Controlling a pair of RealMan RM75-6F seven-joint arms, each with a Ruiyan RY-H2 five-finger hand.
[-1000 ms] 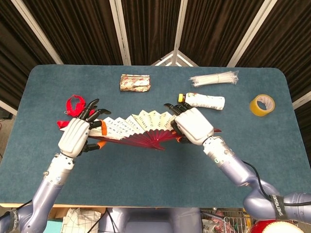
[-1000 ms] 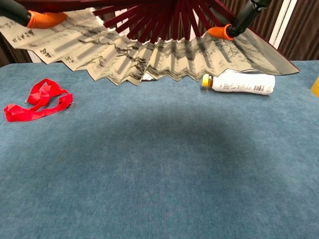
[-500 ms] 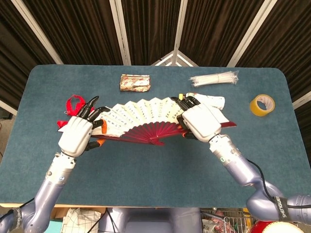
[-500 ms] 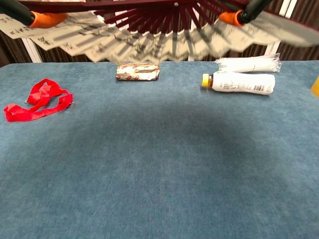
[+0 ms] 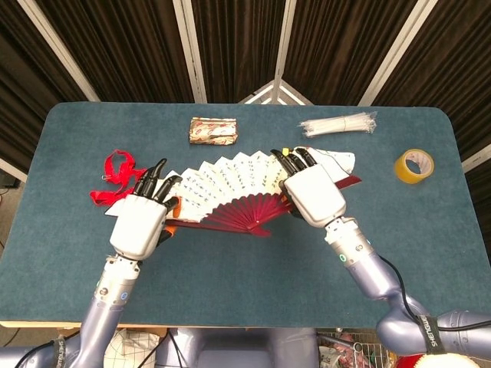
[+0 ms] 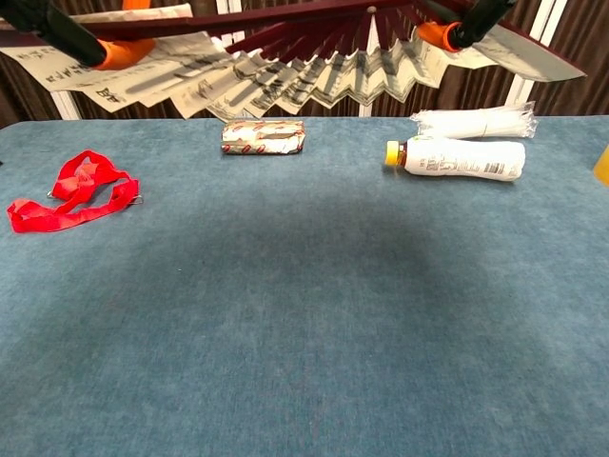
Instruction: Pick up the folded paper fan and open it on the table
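Cream pleated paper with dark red ribs: one paper fan, spread into a wide arc and held in the air above my blue felt-like surface, over its middle. The paper carries lines of black brush writing, too small for me to read. My left hand grips the fan's left end, with black fingers laid over the paper and orange-tipped pads pressing it. My right hand grips the right end, near the red outer guard stick, which pokes out to the right. In the chest view the fan hangs along the top edge, its folds zigzagging, well above the cloth.

On the surface lie five other things, one of each. A limp red ribbon is at the left. A small flat packet with a red and white pattern is at the far middle. A white plastic bottle with a yellow cap lies on its side to the right; its label print is not readable. A clear crinkled bag of white sticks lies just beyond the bottle. A roll of yellow tape sits far right.
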